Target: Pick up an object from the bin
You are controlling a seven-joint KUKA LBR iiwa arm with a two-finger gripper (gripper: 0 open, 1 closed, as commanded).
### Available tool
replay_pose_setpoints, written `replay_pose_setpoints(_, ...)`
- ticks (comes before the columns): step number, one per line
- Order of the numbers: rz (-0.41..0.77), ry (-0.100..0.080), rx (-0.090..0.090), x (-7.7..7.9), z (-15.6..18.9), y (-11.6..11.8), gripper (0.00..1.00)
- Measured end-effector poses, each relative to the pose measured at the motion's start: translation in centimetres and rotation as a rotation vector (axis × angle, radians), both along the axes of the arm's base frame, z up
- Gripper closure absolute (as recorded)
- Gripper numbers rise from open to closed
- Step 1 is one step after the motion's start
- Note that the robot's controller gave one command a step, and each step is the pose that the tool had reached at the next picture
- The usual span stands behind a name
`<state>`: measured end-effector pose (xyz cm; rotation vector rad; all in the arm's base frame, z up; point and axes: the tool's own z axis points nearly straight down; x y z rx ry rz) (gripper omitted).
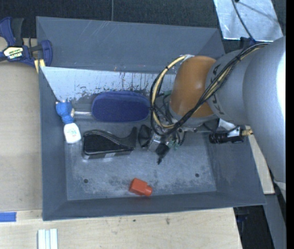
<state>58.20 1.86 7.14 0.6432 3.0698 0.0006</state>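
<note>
Black stapler-like object (105, 143), long axis left-right, beside fingers (156, 145) of unclear state.

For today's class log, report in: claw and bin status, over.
Claw low, middle of bin. Black curved tool closest, beside it. Blue oval pad behind; orange block apart.

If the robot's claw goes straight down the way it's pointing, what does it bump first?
Most likely the bare grey bin floor. The gripper hangs close beside the right end of the black curved thing, so it might brush that first; depth is unclear.
</note>
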Motion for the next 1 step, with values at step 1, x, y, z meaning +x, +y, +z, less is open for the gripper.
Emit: replay_pose_setpoints(1,0.003,-0.005,0.001,0.24,7.73,-0.08,1.0)
